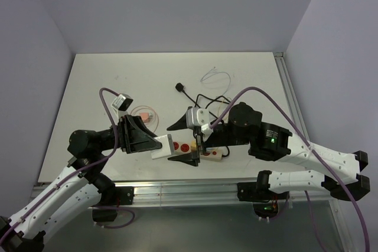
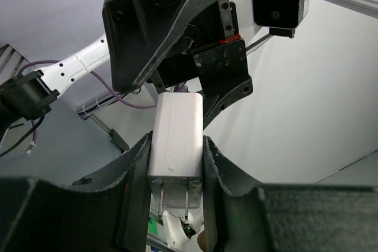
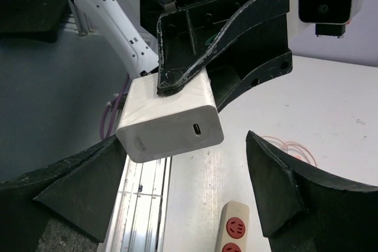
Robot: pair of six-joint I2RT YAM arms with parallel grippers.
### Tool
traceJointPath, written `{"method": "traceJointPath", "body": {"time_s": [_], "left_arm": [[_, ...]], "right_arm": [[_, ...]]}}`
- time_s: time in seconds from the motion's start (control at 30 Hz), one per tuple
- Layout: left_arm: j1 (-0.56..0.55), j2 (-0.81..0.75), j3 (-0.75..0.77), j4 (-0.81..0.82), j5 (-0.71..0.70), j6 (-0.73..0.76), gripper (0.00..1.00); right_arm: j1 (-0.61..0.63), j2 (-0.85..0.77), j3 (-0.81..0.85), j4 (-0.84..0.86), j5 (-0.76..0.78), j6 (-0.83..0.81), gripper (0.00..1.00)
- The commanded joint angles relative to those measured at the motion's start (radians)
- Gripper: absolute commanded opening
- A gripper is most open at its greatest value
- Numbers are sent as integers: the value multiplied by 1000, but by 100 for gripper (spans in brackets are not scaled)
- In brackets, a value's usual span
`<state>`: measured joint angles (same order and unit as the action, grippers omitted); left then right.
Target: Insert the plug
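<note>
My left fingers are clamped on the plug, high above the table. My right fingers are apart. The plug isn't in yet.

The left gripper is clamped on a white plug, pressed against its two flat sides. The right gripper is turned to face it, fingers spread wide. Both arms are bent inward.

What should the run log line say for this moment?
phase: plug not yet inserted | left tool: shut on charger, prongs bare | right tool: open beside charger | power strip: on table
</note>
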<state>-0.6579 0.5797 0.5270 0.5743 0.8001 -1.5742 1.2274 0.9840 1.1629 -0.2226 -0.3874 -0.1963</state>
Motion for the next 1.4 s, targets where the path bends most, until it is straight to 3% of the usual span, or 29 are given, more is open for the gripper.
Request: {"method": "traceJointPath", "body": {"time_s": [0.0,0.47,0.73,1.17,1.3,1.37], "left_arm": [[4,-4,-1,85,5,-14,0],[4,-4,-38,139,-4,-60,0],[4,-4,-41,151,-7,-70,0],[4,-14,-56,176,-15,-95,0],[4,-17,-58,183,-15,-98,0],[4,-17,-59,183,-15,-96,0]], "right_arm": [[12,19,52,42,-21,-17,87],[70,28,81,20,27,-63,83],[76,38,86,5,16,-71,75],[86,61,103,-18,22,-80,74],[86,70,109,-20,31,-81,59],[87,76,109,-20,38,-78,29]]}}
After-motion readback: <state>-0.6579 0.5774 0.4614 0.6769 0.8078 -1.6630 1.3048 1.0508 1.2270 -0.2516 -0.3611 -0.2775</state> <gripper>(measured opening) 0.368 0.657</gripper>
